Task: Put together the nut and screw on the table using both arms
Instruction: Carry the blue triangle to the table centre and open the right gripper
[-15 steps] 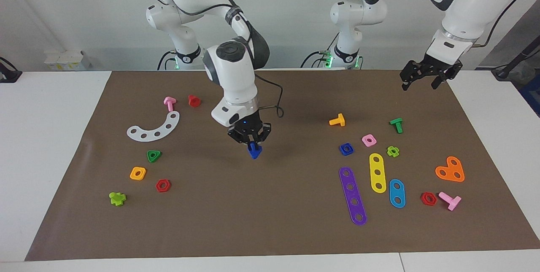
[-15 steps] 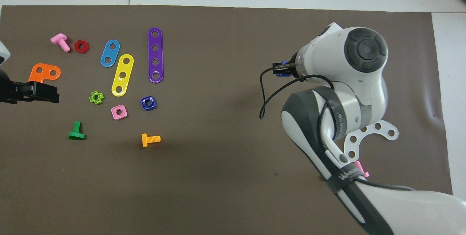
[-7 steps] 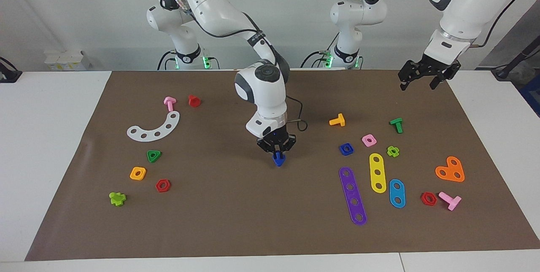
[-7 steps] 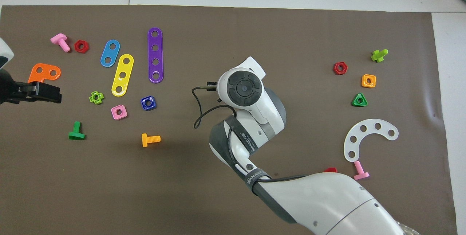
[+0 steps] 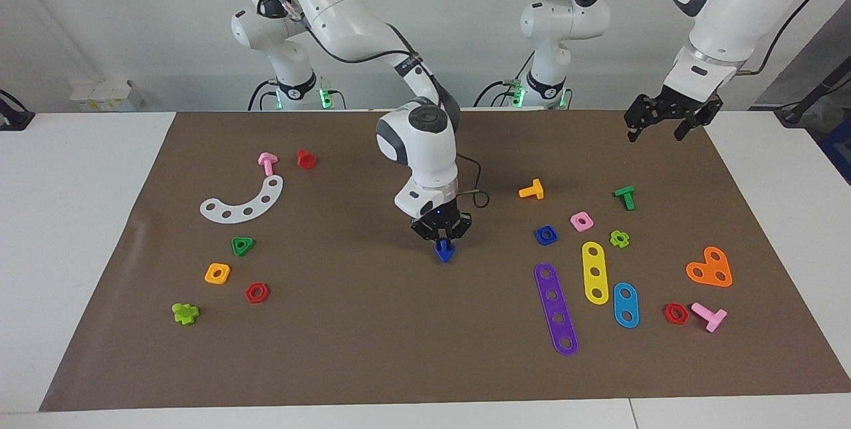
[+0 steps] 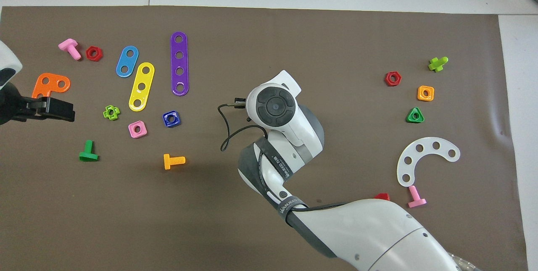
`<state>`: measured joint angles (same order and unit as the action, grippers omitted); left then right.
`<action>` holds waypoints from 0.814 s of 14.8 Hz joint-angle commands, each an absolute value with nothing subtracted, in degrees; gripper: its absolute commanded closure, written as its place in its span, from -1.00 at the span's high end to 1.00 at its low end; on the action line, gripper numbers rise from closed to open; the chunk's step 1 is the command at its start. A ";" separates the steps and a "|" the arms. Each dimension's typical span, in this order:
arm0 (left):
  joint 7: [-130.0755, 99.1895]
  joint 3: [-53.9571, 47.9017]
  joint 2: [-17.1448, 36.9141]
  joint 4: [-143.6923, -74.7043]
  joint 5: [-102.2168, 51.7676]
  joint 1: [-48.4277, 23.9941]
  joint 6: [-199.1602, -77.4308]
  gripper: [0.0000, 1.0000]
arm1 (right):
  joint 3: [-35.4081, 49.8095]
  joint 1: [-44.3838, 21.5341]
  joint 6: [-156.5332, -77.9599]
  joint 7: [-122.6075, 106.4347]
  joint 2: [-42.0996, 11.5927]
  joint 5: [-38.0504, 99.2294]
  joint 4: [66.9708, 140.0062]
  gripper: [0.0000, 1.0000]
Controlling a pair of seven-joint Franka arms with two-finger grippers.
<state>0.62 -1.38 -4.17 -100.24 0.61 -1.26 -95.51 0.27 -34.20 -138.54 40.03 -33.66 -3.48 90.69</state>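
My right gripper (image 5: 443,241) hangs over the middle of the brown mat (image 5: 399,342), shut on the shaft of the blue screw (image 5: 445,253). The screw's triangular head points down, at or just above the mat. In the overhead view the right arm's wrist hides the screw. The blue nut (image 5: 545,235) (image 6: 171,119) lies flat on the mat toward the left arm's end, beside a pink square nut (image 5: 581,221). My left gripper (image 5: 656,131) (image 6: 59,110) waits open and raised over the middle of the mat's side at the left arm's end.
Around the blue nut lie an orange bolt (image 5: 532,189), a green bolt (image 5: 625,197), and purple (image 5: 556,309), yellow (image 5: 595,272) and blue (image 5: 625,304) strips. Toward the right arm's end are a white curved plate (image 5: 243,201), a green triangular nut (image 5: 243,245) and an orange-yellow nut (image 5: 217,273).
My right arm has carried the blue screw toward the left arm's end and lowered it toward the mat. The left gripper has barely shifted.
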 commanded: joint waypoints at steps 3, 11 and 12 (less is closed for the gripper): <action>-0.88 -0.97 -5.55 -106.17 -3.76 -2.11 -101.86 0.96 | -0.08 -33.31 -138.35 41.92 -31.92 -4.40 90.18 1.00; -14.67 -0.97 5.27 -107.05 -4.92 -9.75 -114.24 0.91 | -0.35 -20.58 -121.22 37.90 -17.24 -4.39 90.79 1.00; -15.55 -0.88 5.27 -108.27 -4.92 -9.93 -115.48 0.90 | -0.26 -18.74 -119.29 35.71 -16.10 -4.05 90.97 1.00</action>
